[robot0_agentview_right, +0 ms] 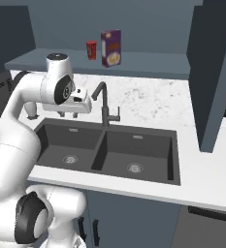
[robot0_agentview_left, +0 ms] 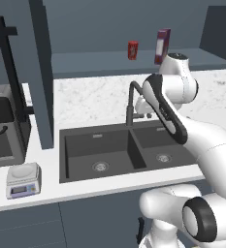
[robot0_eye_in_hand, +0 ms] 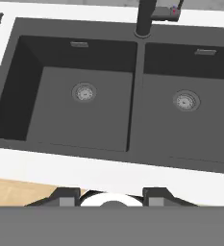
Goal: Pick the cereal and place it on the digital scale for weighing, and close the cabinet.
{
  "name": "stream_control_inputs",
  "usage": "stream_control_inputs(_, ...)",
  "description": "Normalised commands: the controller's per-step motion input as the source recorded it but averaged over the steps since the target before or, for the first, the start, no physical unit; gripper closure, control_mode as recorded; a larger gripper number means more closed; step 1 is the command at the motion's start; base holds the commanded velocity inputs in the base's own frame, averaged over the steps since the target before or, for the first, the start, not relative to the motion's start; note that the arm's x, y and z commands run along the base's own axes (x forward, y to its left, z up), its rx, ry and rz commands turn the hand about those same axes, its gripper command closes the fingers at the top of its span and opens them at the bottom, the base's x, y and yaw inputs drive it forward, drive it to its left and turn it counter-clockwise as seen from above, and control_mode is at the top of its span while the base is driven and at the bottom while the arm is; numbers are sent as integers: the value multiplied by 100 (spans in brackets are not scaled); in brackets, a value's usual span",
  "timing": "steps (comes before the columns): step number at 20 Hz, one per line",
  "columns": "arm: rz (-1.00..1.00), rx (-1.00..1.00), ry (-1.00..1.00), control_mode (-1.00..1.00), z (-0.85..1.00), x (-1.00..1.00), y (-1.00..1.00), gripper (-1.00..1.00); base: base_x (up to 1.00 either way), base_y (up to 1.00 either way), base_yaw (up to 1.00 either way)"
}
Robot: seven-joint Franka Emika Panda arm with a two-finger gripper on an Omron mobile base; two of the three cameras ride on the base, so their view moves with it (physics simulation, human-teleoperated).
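Glossy white arm (robot0_agentview_left: 209, 145), dark joints

White marble-look counter (robot0_agentview_left: 95, 97) with a dark double-bowl sink (robot0_agentview_left: 114, 150) set into it. Black faucet (robot0_agentview_left: 131, 104) at the sink's back edge, over the divider. Round drain (robot0_eye_in_hand: 84, 92) in each bowl. White marble-look backsplash behind the sink, open blue-grey cabinet above it. Wood-tone floor (robot0_eye_in_hand: 17, 192) in front of the sink.
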Motion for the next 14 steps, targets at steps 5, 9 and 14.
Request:
stream_control_inputs(5, 0, -1, -5, -100, 0, -45, 0, -100, 0, 0, 0)
stream_control_inputs(9, -9, -1, -27, -100, 27, -59, 0, -100, 0, 0, 0)
stream_control_inputs(14, -18, -1, -25, -100, 70, -45, 0, -100, 0, 0, 0)
